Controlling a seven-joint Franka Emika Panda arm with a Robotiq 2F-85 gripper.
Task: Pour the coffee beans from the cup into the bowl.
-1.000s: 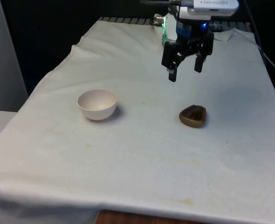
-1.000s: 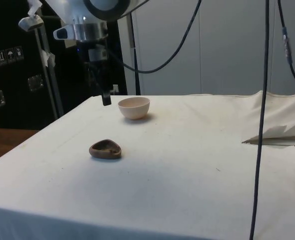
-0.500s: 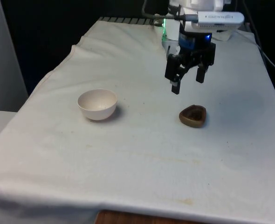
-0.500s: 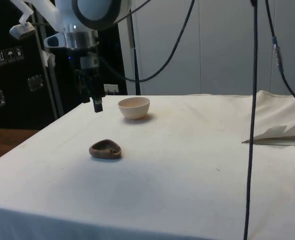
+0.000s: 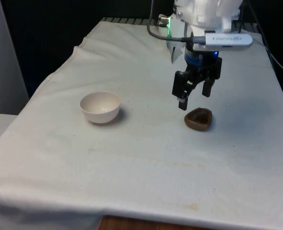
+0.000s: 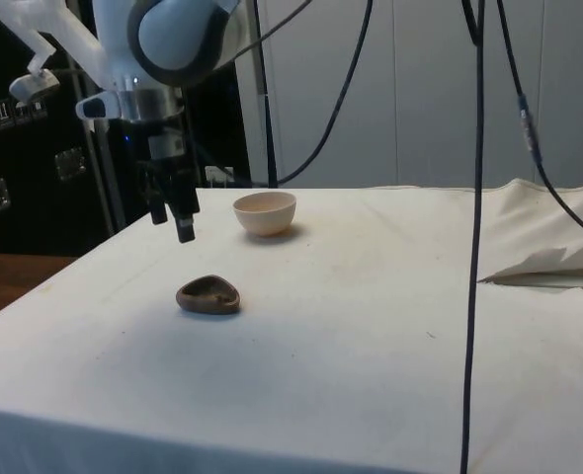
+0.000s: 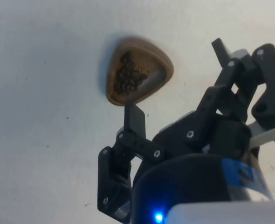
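A small brown cup (image 5: 198,119) with a rounded three-cornered rim sits on the white cloth at the front view's right. The wrist view shows dark coffee beans inside the cup (image 7: 137,70). A white bowl (image 5: 100,106) stands empty at the front view's left, well apart from the cup. My gripper (image 5: 194,98) hangs open a little above the cup, just on its far side, with nothing between its fingers. From the side, the gripper (image 6: 173,225) is above and to the left of the cup (image 6: 208,294), with the bowl (image 6: 265,212) farther back.
The white cloth (image 5: 146,163) covers the table, with wide bare room between cup and bowl. Rumpled cloth (image 6: 558,262) lies at the side view's right. Black cables (image 6: 474,237) hang down in front of the side camera.
My gripper has come down and moved towards the cup, staying open. The cup and bowl have not moved.
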